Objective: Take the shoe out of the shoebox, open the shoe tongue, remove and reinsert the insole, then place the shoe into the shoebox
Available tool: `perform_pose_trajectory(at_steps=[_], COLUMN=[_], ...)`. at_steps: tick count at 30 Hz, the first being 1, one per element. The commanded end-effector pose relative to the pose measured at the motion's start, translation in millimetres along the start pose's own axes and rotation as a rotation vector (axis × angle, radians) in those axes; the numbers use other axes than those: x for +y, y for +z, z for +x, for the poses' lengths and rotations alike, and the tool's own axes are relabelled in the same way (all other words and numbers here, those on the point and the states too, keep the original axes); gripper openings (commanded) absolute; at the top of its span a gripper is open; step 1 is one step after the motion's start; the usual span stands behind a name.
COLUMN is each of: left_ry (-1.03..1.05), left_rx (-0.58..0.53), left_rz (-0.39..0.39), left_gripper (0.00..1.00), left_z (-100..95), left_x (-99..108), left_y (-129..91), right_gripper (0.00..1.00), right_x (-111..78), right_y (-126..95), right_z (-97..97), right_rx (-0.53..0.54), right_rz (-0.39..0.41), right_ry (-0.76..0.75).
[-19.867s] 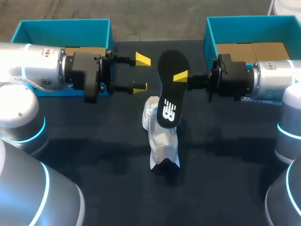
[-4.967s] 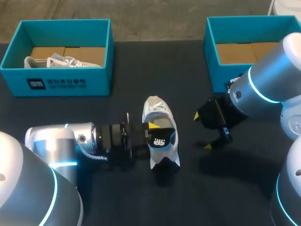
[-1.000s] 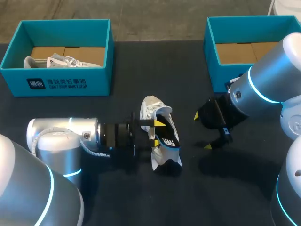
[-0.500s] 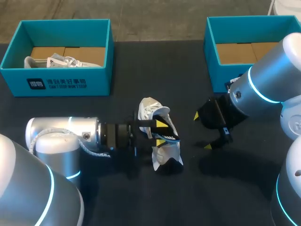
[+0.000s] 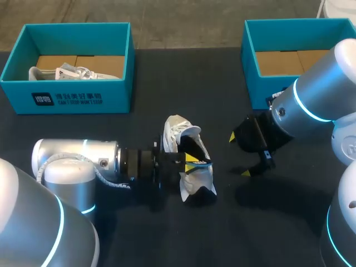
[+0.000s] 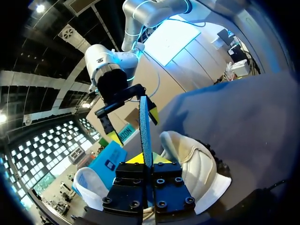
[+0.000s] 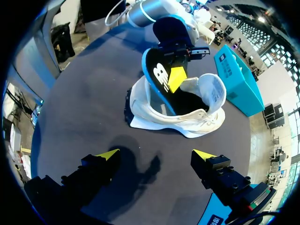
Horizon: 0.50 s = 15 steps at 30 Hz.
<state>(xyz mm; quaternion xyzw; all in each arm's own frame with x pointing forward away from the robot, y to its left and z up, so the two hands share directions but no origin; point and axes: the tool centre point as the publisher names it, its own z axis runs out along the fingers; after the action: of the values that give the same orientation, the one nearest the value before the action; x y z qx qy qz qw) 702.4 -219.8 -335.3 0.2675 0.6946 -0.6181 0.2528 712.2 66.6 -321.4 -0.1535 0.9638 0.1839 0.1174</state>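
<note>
The white shoe (image 5: 194, 182) lies on the dark table, mid-view. Its black insole (image 5: 196, 150) with a blue edge stands half out of the shoe's opening, heel end tilted up. My left gripper (image 5: 189, 161) comes in from the left and is shut on the insole's edge. Its own view shows the insole (image 6: 146, 126) edge-on between the yellow tips, the shoe (image 6: 199, 164) just beyond. My right gripper (image 5: 239, 154) hangs open to the shoe's right, apart from it. From there, the shoe (image 7: 187, 119), insole (image 7: 159, 77) and left gripper (image 7: 176, 77) lie ahead of the right gripper (image 7: 156, 154).
A teal shoebox (image 5: 75, 25) at the back left holds another white shoe (image 5: 67, 72). A second teal shoebox (image 5: 247, 61) at the back right shows only its cardboard floor. Dark table surface surrounds the shoe.
The left gripper's fingers have closed on the insole, which now stands half out of the shoe. The shoe shifted slightly. The right arm has let go of the insole and moved down and aside.
</note>
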Motion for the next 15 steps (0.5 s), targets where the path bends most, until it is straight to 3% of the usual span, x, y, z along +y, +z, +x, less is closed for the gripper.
perform_pose_trajectory(at_steps=[1,13,14,15], left_ry=[0.003,0.014,0.018,0.024], left_rx=[-0.012,-0.023,-0.027,-0.032], left_rz=[0.003,-0.033,-0.033,-0.028], left_gripper=[0.00,0.00,0.26,0.45], left_z=[-2.0,-7.7,-9.8,-11.9], left_x=[7.5,14.5,12.5,10.4], left_y=[3.4,-3.4,-3.2,-2.9], right_gripper=[1.00,1.00,1.00,1.00], right_x=[0.5,0.5,0.5,0.5], right_y=[-0.1,-0.1,-0.1,-0.1], right_z=[1.0,1.0,1.0,1.0], right_rx=[-0.002,-0.002,-0.002,-0.002], right_rz=[0.001,0.001,0.001,0.001], right_ry=[0.001,0.001,0.001,0.001])
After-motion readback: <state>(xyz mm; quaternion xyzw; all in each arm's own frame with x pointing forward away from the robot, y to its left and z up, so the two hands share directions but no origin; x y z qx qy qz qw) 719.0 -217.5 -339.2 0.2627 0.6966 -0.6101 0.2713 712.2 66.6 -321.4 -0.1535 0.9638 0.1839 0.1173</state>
